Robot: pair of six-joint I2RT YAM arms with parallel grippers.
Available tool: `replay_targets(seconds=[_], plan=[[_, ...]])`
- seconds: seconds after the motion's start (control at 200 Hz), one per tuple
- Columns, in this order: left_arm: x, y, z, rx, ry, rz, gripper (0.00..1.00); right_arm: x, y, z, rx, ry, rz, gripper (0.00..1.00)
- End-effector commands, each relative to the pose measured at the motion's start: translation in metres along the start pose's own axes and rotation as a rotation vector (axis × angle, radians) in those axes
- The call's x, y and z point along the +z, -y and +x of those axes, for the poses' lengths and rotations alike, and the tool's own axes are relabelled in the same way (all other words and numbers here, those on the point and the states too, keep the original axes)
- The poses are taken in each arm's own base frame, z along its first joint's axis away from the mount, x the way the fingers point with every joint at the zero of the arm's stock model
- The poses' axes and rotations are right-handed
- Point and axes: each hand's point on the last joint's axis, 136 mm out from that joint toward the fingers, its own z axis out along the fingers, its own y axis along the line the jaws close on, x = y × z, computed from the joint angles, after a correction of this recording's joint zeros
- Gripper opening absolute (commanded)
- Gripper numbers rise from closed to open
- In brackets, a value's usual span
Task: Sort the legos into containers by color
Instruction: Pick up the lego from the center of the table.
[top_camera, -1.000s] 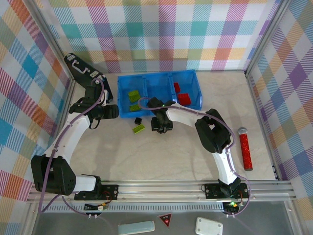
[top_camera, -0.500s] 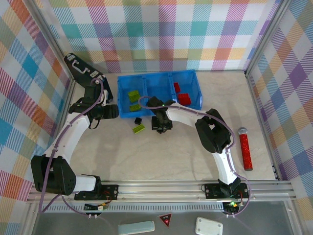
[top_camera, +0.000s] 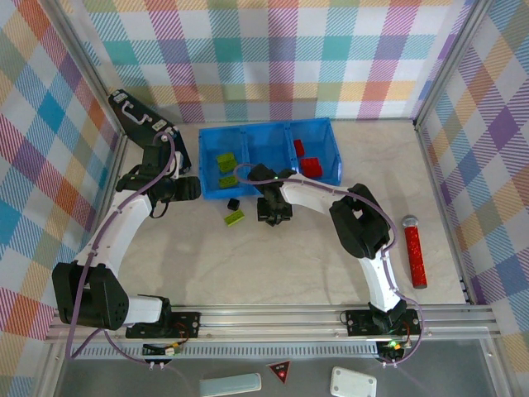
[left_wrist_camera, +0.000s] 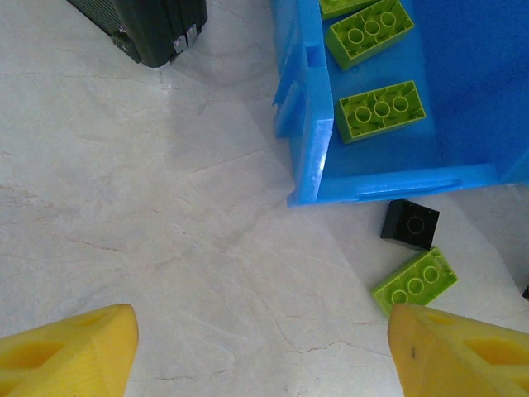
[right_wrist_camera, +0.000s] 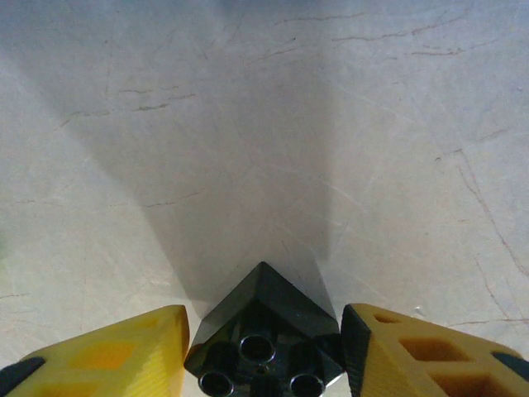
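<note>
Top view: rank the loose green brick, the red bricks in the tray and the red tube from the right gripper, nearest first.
1. Loose green brick, just left of the right gripper.
2. Red bricks, tray, right compartment.
3. Red tube, far right.

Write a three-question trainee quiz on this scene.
1. True or false: the lime-green oblong plastic bricks lie in the bright blue plastic tray's middle compartment.
2. What sits between the right gripper's fingers? A red brick; B small black plastic brick; C nothing.
3. How many loose bricks lie on the pale table in the left wrist view?
Key: 1 false, left compartment; 2 B; 3 two, black cube brick and lime-green loose brick.
</note>
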Motion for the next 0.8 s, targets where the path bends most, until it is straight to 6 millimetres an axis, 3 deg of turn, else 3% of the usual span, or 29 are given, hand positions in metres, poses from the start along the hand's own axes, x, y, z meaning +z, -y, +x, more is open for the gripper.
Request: replay_targets(seconds=[0.0, 0.44, 0.795], plan=[[-0.002, -0.002, -0.003, -0.012, 0.011, 0.011, 0.79, -0.002, 0.002, -0.001, 0.014, -0.009, 0.011, 0.51], [-0.004, -0.002, -0.004, -0.012, 0.02, 0.013, 0.79, -0.044, -0.003, -0.018, -0.031, 0.065, -0.01, 0.48], [-0.005, -0.002, -0.004, -0.012, 0.021, 0.01, 0.79, -0.081, -0.002, -0.057, -0.061, 0.153, -0.033, 0.48]])
